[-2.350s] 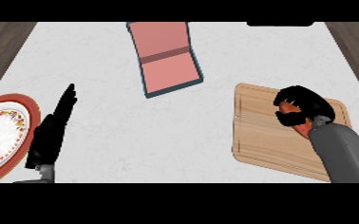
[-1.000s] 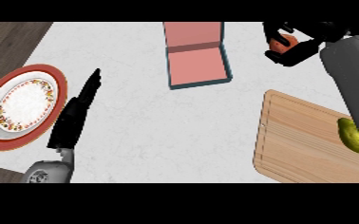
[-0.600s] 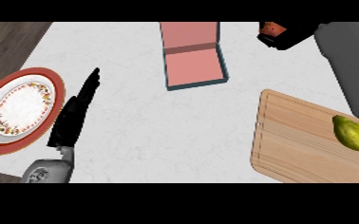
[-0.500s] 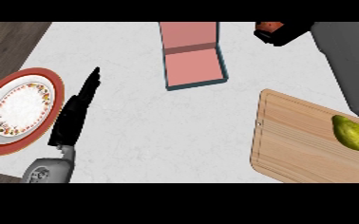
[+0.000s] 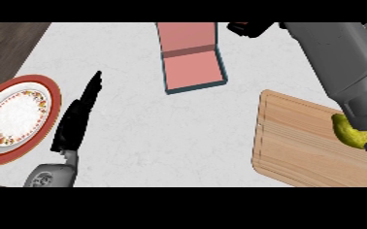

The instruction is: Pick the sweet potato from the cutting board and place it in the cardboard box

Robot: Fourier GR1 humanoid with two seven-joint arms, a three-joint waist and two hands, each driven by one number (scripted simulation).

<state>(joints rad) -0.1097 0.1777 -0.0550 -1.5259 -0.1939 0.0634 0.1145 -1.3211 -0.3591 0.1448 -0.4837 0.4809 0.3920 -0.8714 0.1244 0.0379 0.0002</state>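
The cardboard box (image 5: 191,58) lies open at the top centre of the counter, with a pink inside and dark teal walls. My right hand (image 5: 252,28) is just right of the box's far end, at the view's top edge, and mostly cut off. Its fingers are curled round the sweet potato (image 5: 239,24), of which only a reddish sliver shows. The right forearm (image 5: 331,68) runs down over the wooden cutting board (image 5: 294,140) at the right. My left hand (image 5: 77,118) rests open on the counter at the left, fingers straight and pointing away.
A yellow-green fruit (image 5: 349,131) lies on the cutting board near the right edge. A round plate (image 5: 46,89) with a red rim and flowered band sits at the far left, beside the left hand. Dark wood floor (image 5: 18,41) shows beyond the counter's top-left corner.
The right hand has carried the sweet potato off the cutting board, up and left, to beside the box's far end. The view has shifted. The left hand has stayed put.
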